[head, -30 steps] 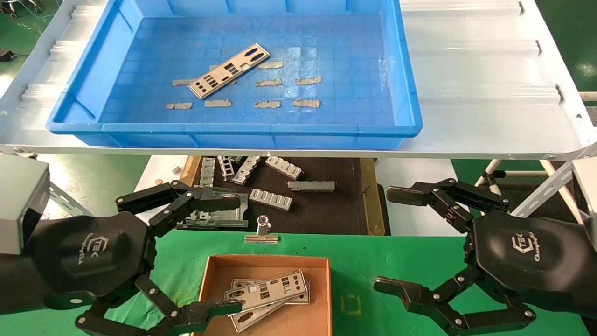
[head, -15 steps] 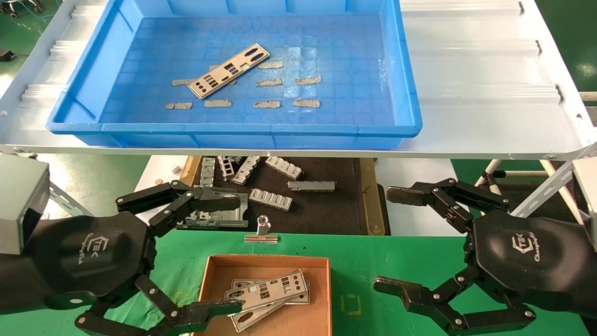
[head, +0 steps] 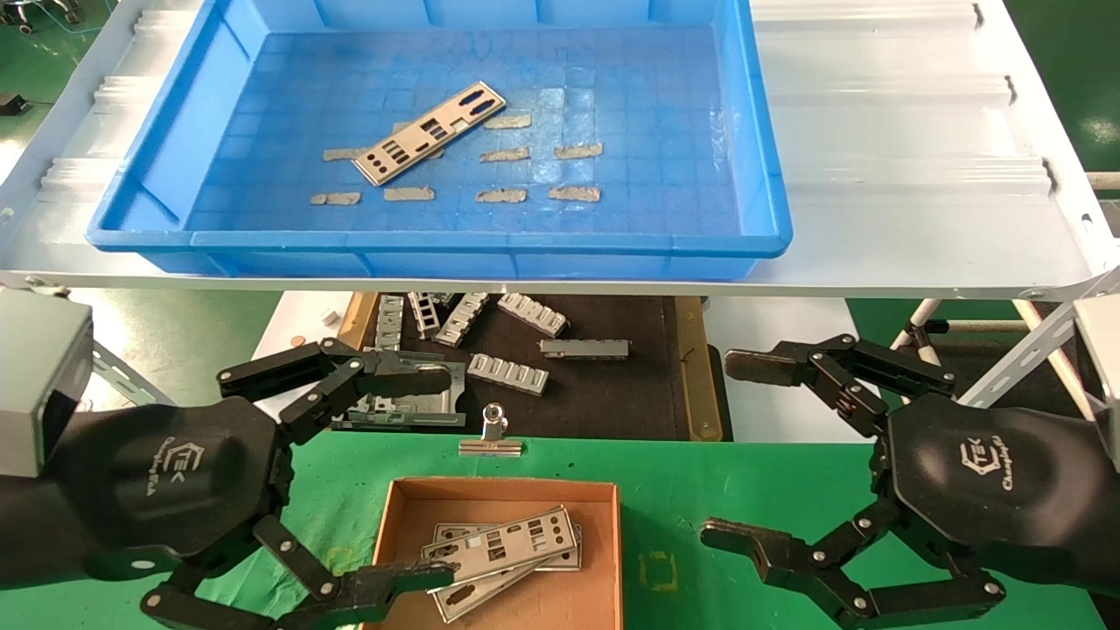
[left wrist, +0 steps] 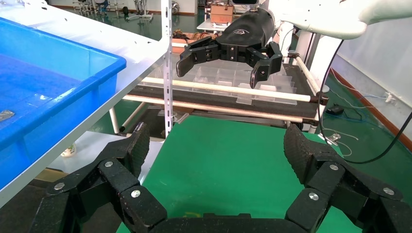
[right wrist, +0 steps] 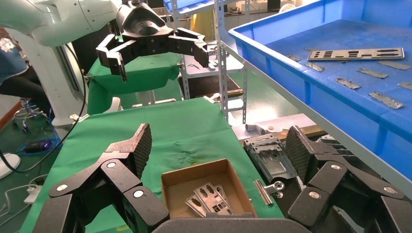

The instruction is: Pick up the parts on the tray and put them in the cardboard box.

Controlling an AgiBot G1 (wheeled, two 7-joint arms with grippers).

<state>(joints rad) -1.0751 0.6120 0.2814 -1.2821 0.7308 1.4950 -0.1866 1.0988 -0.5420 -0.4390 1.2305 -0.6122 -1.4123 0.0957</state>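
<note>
Remaining in tray (head: 761, 175): one part (head: 429, 133), near the centre; stacked parts (head: 503, 551) held in cardboard box (head: 398, 525). Left gripper (head: 437, 477) and right gripper (head: 726, 448) spread, nothing gripped.

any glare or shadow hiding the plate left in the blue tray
Head view: pale glare patches on the tray floor right of the lone plate, none over it; its slots read clearly. Right wrist view: the plate is evenly lit and unshadowed. Left wrist view: only the tray's corner shows, no plate.
</note>
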